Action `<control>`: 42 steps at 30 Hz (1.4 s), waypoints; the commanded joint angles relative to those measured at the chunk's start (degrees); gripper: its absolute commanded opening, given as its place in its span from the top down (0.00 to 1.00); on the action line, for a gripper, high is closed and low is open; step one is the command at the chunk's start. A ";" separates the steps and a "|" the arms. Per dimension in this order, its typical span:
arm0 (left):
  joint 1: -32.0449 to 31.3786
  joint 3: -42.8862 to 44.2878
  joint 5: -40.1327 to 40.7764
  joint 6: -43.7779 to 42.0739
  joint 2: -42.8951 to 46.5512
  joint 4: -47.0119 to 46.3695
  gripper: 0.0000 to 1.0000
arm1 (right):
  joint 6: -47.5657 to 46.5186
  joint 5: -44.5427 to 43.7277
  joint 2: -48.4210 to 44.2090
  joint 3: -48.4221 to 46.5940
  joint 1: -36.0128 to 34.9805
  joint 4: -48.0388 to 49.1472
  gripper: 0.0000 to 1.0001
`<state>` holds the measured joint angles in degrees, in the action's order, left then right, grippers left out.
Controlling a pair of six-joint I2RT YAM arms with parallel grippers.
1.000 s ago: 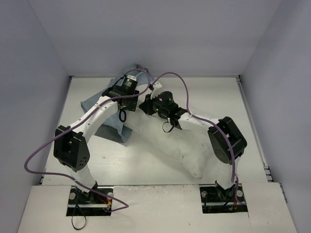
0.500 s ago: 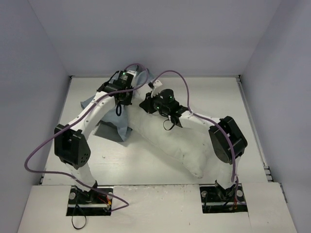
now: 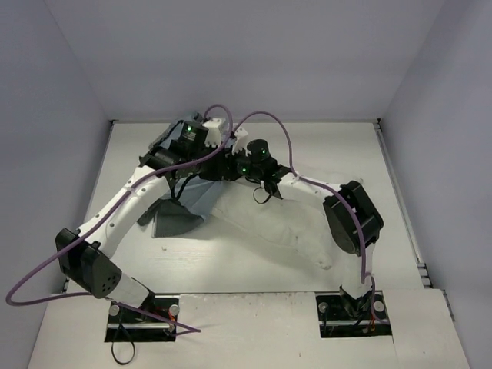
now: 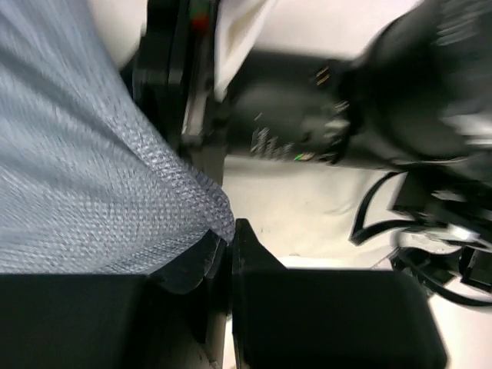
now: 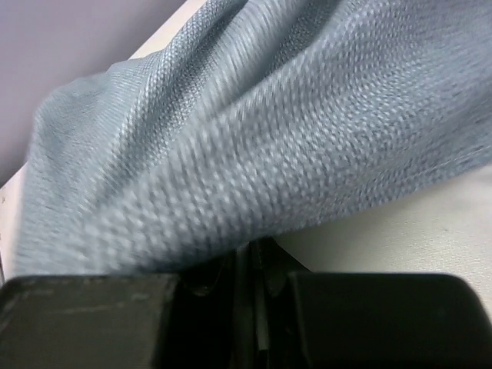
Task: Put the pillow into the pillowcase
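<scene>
1. Pillow (image 3: 280,231) lay flat on the counter (image 3: 361,161). It ran diagonally from the middle toward the near right corner.
2. Pillowcase (image 3: 178,217) sat just left of the pillow's far end, bunched and partly lifted. Its lower fold rested on the counter and its upper part ran up to the two wrists.
3. The low part of the pillowcase showed dark grey, the part higher up pale blue-grey.
4. From the top view I couldn't tell if the pillow's far end was inside the pillowcase or only touching it.
5. Left fingers (image 4: 227,247) were pressed together, pinching an edge of the pillowcase. The pale weave filled the left half of that wrist view and the hem tucked into the gap.
6. Right fingers (image 5: 250,265) were nearly closed on the pillowcase too. The cloth draped over them and covered most of that view, which was blurred.
7. Both wrists sat close together at the far middle of the counter, above the pillow's far end. The right arm's black wrist filled the right side of the left wrist view.
8. Purple cables (image 3: 270,117) looped over both arms.
</scene>
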<state>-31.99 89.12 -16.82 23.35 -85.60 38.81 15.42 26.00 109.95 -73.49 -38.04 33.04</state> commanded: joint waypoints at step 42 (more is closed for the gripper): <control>3.69 -5.47 16.98 6.36 12.05 2.23 0.31 | -10.06 -6.31 -18.27 2.92 5.95 -11.94 0.29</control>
<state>-27.81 75.90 -6.83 34.41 -74.30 41.80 10.07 19.57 97.56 -67.81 -34.70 25.50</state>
